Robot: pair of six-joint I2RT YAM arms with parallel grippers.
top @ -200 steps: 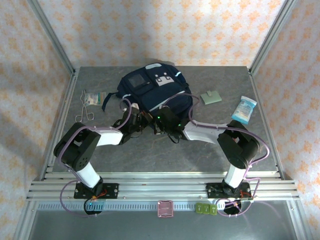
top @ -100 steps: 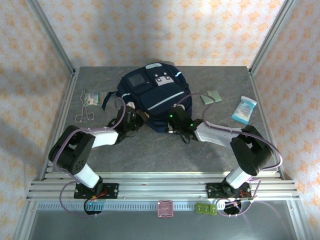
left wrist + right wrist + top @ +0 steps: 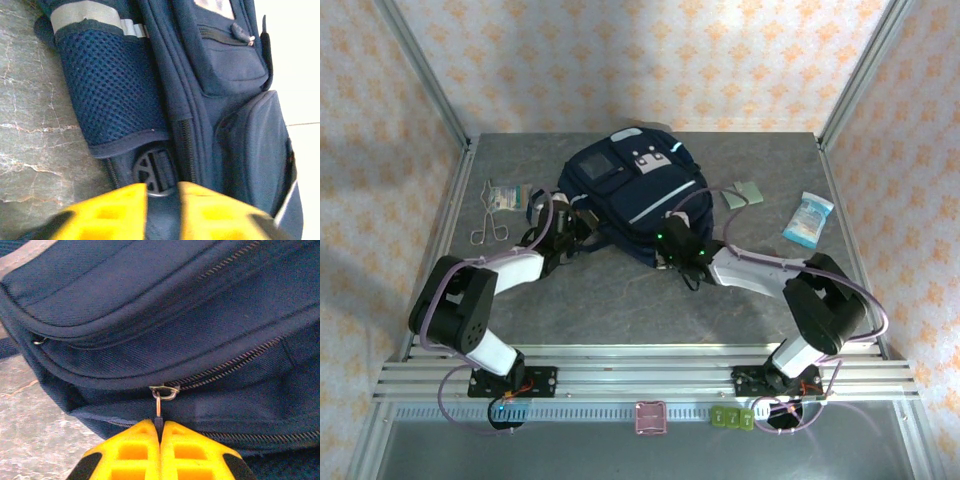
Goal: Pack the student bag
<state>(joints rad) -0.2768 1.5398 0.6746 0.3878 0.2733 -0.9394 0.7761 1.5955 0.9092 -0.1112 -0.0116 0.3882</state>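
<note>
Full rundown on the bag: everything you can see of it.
The bag is a navy fabric backpack lying front up on the table, toward its back. The front shows white-grey patches, a pale reflective stripe and a square pocket. A mesh side pocket with a reflective band sits beside a plastic strap buckle. Visible zips look closed. The right gripper is shut on a zipper pull at its near edge; the left gripper, jaws slightly apart, sits at its side.

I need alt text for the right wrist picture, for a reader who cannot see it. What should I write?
The yellow right gripper is closed on the metal zipper pull of the navy student bag, seen from very close. Grey table shows at the lower left.
</note>
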